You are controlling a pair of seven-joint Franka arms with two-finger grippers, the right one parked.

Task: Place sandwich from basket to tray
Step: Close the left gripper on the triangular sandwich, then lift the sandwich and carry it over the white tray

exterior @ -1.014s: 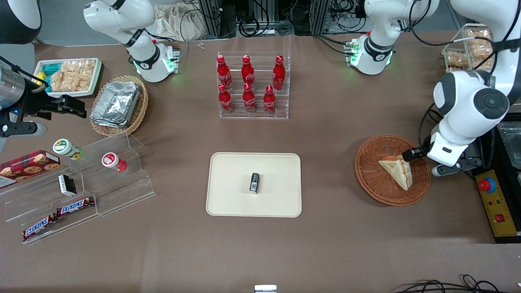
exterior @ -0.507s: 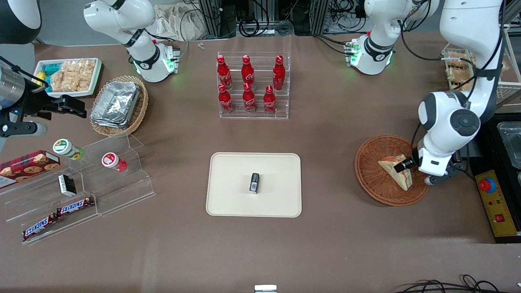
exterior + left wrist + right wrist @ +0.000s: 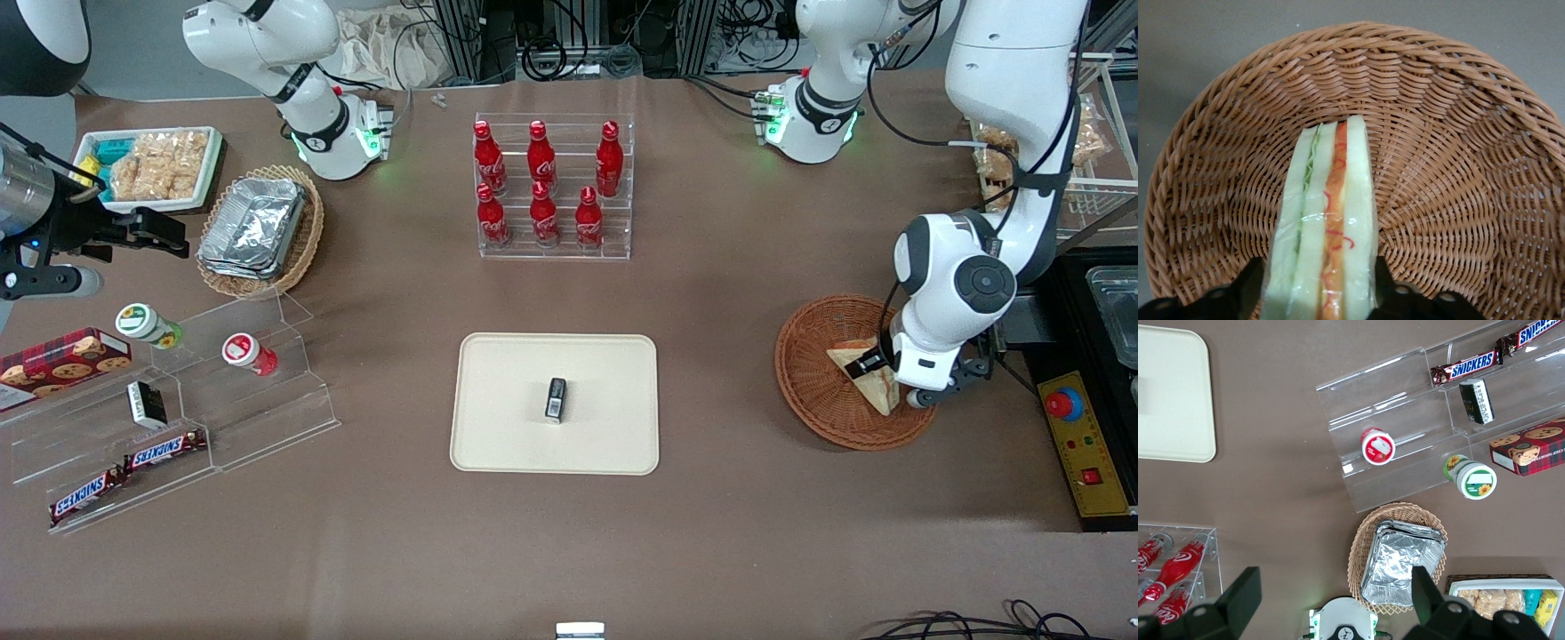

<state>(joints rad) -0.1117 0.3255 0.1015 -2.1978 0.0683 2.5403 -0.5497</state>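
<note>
The sandwich (image 3: 878, 389) lies in the reddish-brown woven basket (image 3: 805, 378), toward the working arm's end of the table. It is a plastic-wrapped wedge of pale bread with red and green filling. My gripper (image 3: 874, 364) is down in the basket over the sandwich. In the left wrist view the sandwich (image 3: 1331, 200) stands on edge on the basket (image 3: 1438, 133) weave, and my gripper (image 3: 1315, 283) is open with one black finger (image 3: 1250, 280) close at each side of it. The cream tray (image 3: 507, 382) lies in the middle of the table, toward the parked arm from the basket.
A small black item (image 3: 556, 397) stands on the tray. A clear rack of red bottles (image 3: 551, 187) stands farther from the front camera than the tray. Clear stepped shelves with snacks (image 3: 178, 400) sit toward the parked arm's end. A red stop button box (image 3: 1076, 436) lies beside the basket.
The gripper has come down almost straight over the sandwich, ending with a finger on each side. The sandwich has not moved.
</note>
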